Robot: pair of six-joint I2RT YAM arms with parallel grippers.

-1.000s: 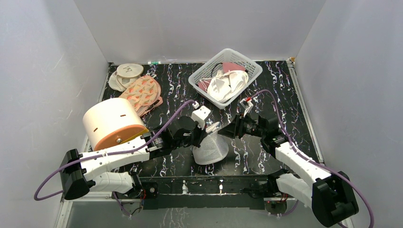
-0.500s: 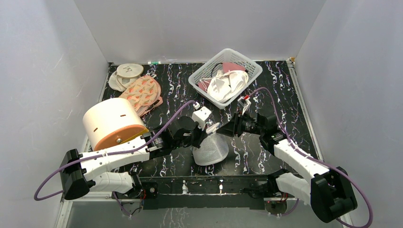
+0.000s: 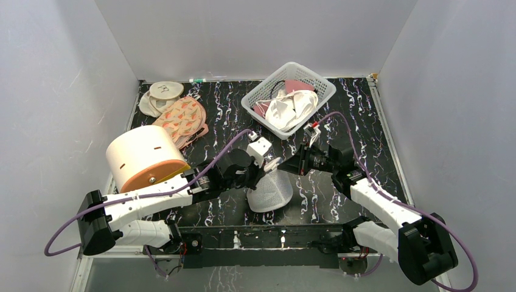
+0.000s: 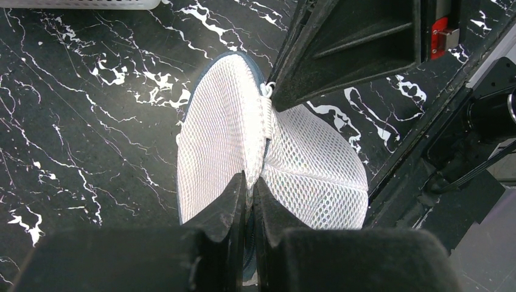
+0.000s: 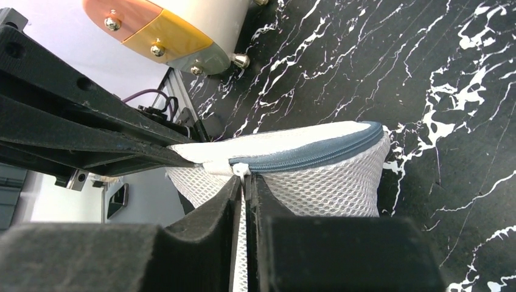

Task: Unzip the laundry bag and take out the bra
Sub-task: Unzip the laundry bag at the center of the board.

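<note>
The laundry bag, a small white mesh case with a blue-grey rim zipper, is held up over the black marbled table near the front. My left gripper is shut on the bag's rim seam, its tips pinching the mesh fold. From the right, my right gripper meets the bag's top and is shut on the white zipper pull. In the right wrist view the gripper sits just under the zipper's closed end. The zipper looks shut along its visible length. The bra is hidden.
A white lattice basket holding white cloth stands at the back centre-right. A cream cylinder with an orange base lies behind my left arm. Peach floral pads and pale round pads lie at the back left. Grey walls enclose the table.
My right gripper has edged left onto the bag's top and its jaws have closed on the zipper pull. The left gripper and the bag have stayed put.
</note>
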